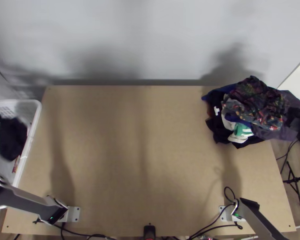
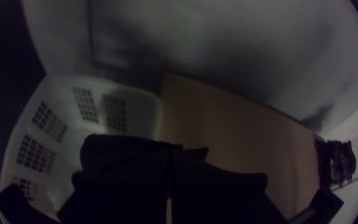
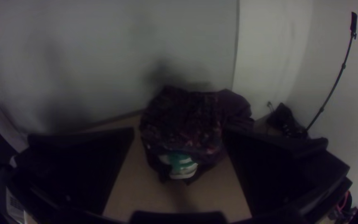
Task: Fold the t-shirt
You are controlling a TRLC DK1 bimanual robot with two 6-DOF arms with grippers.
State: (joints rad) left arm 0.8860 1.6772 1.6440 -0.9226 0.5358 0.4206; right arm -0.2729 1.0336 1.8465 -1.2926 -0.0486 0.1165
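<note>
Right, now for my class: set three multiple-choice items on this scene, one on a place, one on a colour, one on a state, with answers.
1. Where on the table is the clothes pile?
A) Near left corner
B) Centre
C) Far right corner

2. What colour is the basket?
A) White
B) Red
C) Yellow

3. How are the fingers of the right hand?
A) Pressed together
B) Wide apart
C) Closed on a sleeve

Key:
1 C: the top view shows the pile there, overhanging the table's right edge.
2 A: its rim and slatted walls are white.
3 B: a broad gap parts them in the right wrist view.
</note>
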